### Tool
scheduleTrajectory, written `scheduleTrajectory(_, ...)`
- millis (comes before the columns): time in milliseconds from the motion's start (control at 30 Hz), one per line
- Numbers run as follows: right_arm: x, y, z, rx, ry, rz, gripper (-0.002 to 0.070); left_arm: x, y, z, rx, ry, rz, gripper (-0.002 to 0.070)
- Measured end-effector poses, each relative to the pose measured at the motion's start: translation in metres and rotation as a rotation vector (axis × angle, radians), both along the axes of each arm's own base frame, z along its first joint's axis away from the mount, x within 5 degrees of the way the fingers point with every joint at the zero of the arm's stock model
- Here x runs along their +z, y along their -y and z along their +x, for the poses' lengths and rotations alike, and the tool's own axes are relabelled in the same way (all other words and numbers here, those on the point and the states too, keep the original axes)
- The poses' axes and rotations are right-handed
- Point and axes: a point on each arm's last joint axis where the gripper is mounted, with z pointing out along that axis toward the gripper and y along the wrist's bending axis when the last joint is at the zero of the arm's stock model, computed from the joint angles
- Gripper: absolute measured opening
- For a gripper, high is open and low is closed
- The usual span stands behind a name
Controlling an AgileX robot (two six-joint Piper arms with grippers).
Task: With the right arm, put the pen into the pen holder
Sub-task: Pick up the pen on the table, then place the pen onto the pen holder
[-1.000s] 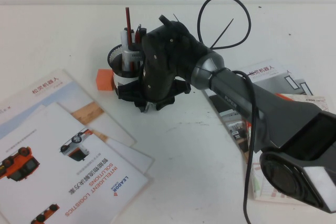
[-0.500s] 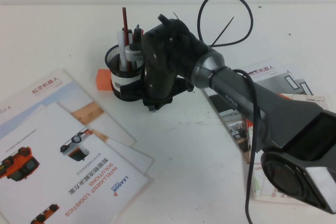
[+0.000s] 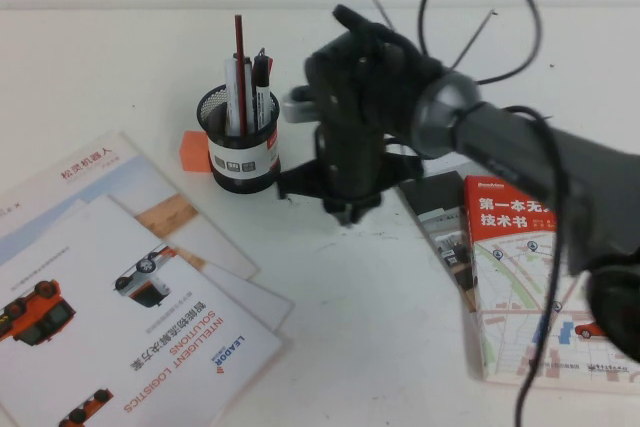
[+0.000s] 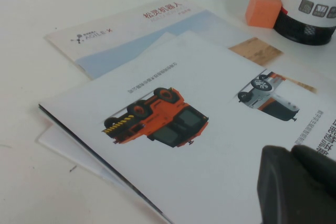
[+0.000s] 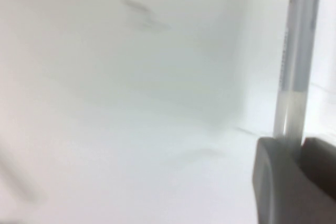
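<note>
Pen holder (image 3: 240,159): black mesh cup with a white band, upright on the table. Pen (image 5: 295,51): slim, silver-grey, clamped in the right tool (image 5: 292,148). Right arm (image 3: 480,137): wrist just beside the holder. Left tool (image 4: 297,182): above the brochures.
</note>
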Motion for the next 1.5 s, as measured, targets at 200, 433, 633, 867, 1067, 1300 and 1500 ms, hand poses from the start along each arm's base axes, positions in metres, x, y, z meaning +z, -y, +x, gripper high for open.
scheduleTrajectory(200, 0.029, 0.039, -0.021, -0.104, 0.069, -0.001, 0.0043, 0.000, 0.000, 0.000, 0.000, 0.000, 0.000, -0.0002)
scheduleTrajectory(433, 0.092, 0.058, -0.048, -0.085, 0.449, 0.344, 0.0043, 0.000, 0.000, 0.000, 0.000, 0.000, 0.000, -0.0003)
scheduleTrajectory(633, 0.089, 0.061, -0.062, 0.207, 0.884, 0.747, 0.0043, 0.000, 0.000, 0.000, 0.000, 0.000, 0.000, -0.0002)
scheduleTrajectory(867, 0.055, 0.056, -0.054, 0.465, 1.185, 0.842, 0.0043, 0.000, 0.000, 0.000, 0.000, 0.000, 0.000, -0.0002)
scheduleTrajectory(1067, 0.062, 0.040, -0.036, 0.601, 1.270, 0.742, 0.0043, 0.000, 0.000, 0.000, 0.000, 0.000, 0.000, -0.0003)
scheduleTrajectory(1300, 0.034, 0.015, -0.002, 0.592, 1.261, 0.743, 0.0043, 0.000, 0.000, 0.000, 0.000, 0.000, 0.000, -0.0003)
scheduleTrajectory(1500, -0.009, -0.013, 0.019, 0.552, 1.212, 0.770, 0.0043, 0.000, 0.000, 0.000, 0.000, 0.000, 0.000, -0.0002)
